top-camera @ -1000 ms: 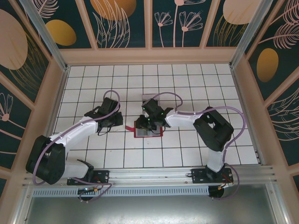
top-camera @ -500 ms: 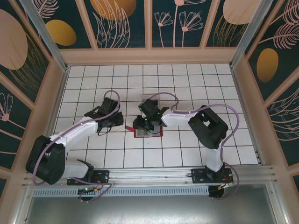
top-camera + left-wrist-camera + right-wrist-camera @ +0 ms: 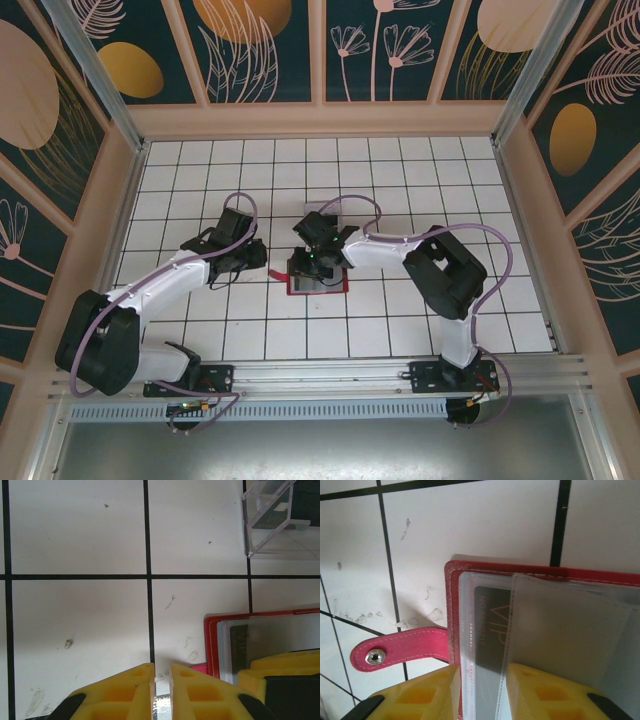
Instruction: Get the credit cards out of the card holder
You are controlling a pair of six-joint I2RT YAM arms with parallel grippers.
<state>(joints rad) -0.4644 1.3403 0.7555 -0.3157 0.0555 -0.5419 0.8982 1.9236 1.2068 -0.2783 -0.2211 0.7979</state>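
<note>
The red card holder [image 3: 298, 288] lies open on the tiles at mid-table, its red rim [image 3: 451, 605] and snap strap [image 3: 400, 647] plain in the right wrist view. A dark credit card [image 3: 490, 625] marked VIP sits inside a greyish see-through sleeve. My right gripper [image 3: 481, 680] is open, its fingertips down on the holder on either side of that sleeve strip. My left gripper [image 3: 161, 672] hovers just left of the holder [image 3: 211, 645], its jaws shut to a thin slit with nothing between them. A right finger [image 3: 285, 675] rests on the holder there.
A clear plastic tray [image 3: 270, 525] with a dark flat piece inside stands just beyond the holder, also seen from above as the tray [image 3: 318, 213]. White tiled floor runs out on all sides to the wooden walls.
The right arm has shifted a little left over the card holder, and its jaws have widened slightly. The left arm has stayed put.
</note>
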